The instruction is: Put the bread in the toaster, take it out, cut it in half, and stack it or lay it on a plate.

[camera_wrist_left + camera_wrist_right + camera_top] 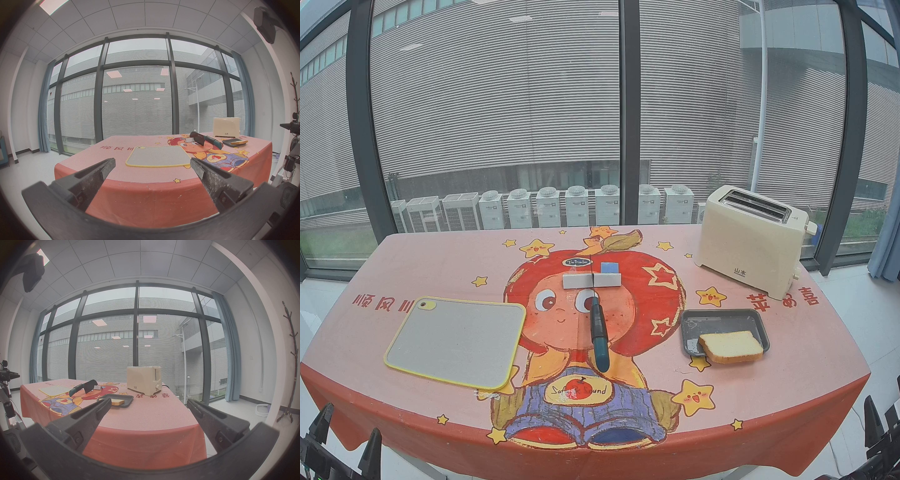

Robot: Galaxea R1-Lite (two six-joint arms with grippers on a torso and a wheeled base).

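Left claw (152, 163) and right claw (148, 403) gape wide, both empty.

Left gripper (152, 164): jaws wide apart, holding nothing, held low.
Right gripper (149, 405): jaws wide apart, holding nothing, held low.

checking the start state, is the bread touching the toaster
Apart. The head view shows bare tablecloth between the bread on its dark tray and the toaster.

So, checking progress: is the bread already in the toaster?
No, the bread lies on the dark tray, in front of the toaster.
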